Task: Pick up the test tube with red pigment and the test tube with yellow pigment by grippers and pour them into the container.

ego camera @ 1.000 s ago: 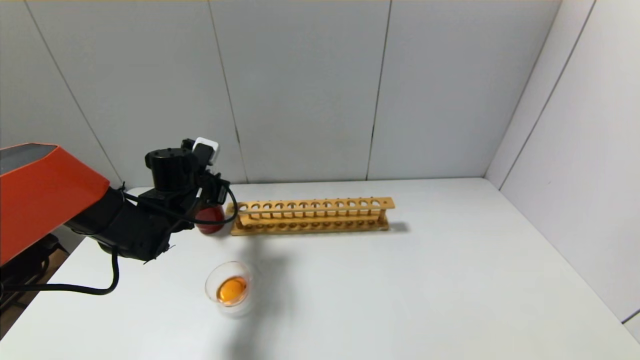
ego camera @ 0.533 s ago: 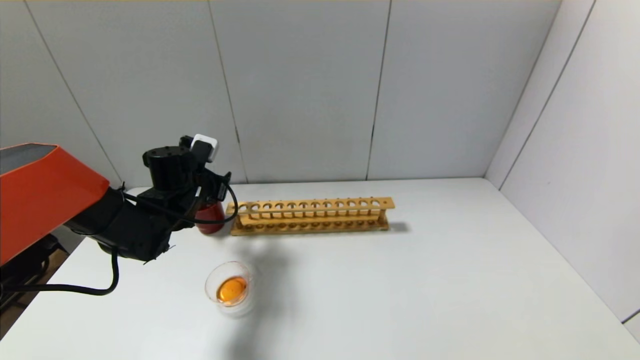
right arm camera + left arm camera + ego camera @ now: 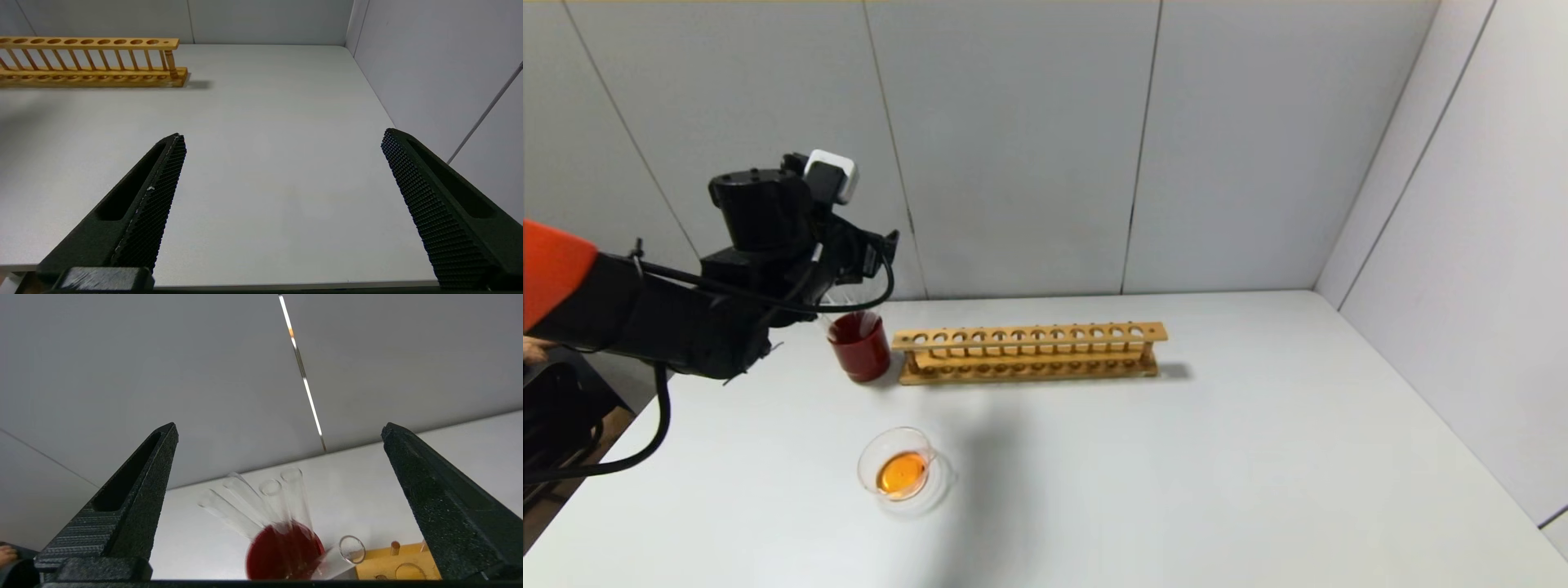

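Head view, left to right: left hand (image 3: 870, 257) hangs above a dark red cup (image 3: 858, 346), fingers spread wide, holding nothing. Clear test tubes (image 3: 261, 502) lean in that cup. Nearer, the glass container (image 3: 901, 471) holds orange liquid. A wooden rack (image 3: 1029, 352) stands mid-tabletop (image 3: 1217, 457). Right hand (image 3: 282, 204), fingers apart, hovers over bare tabletop.

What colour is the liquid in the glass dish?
Orange, pooled in the glass dish; clearest in the head view.
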